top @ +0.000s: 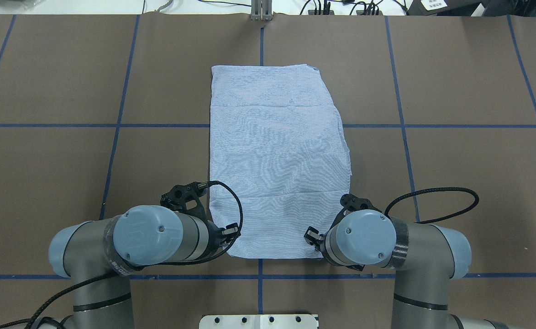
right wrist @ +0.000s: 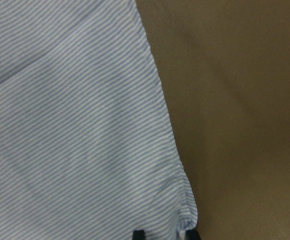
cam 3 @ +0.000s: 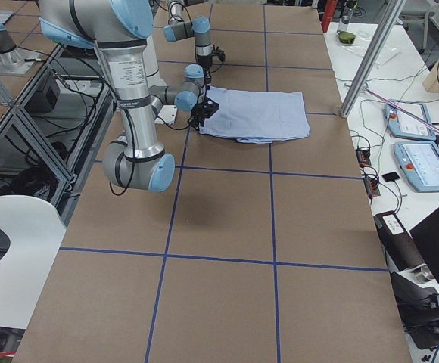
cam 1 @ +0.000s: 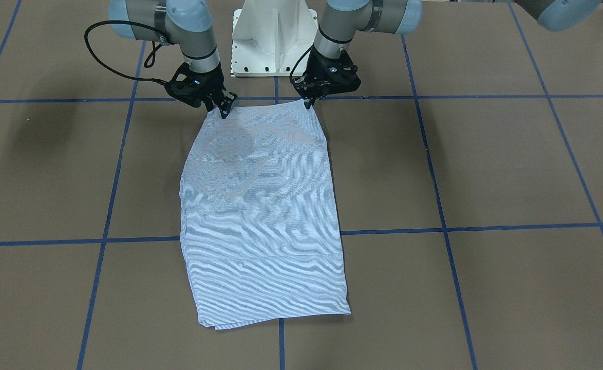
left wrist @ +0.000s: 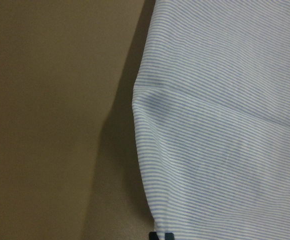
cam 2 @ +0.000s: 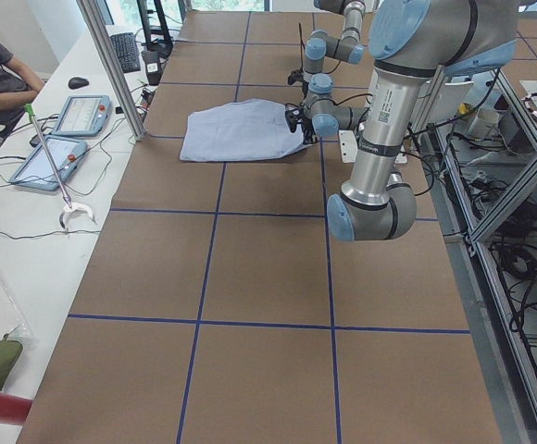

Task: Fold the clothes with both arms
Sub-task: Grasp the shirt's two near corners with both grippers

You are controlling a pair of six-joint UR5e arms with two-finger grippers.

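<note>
Pinching shirt point(cam 1: 260, 216) corner with left gripper point(cam 1: 309, 104), straddling other with right gripper point(cam 1: 224, 110) (cannot tell whether clamped), presumably to fold edge forward.

Even overhead light, soft shadows; moiré on shirt point(cam 1: 260, 216); wrist views dim.

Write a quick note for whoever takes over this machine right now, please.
Left gripper: shut on one corner of the striped shirt, on the edge nearest the robot.
Right gripper: at the other near corner, fingertips apart around the cloth; grip unclear.
Done: the striped shirt lies flat on the table as a narrow rectangle, with no sleeves showing.
Left: probably lifting that near edge over to the far one.
</note>
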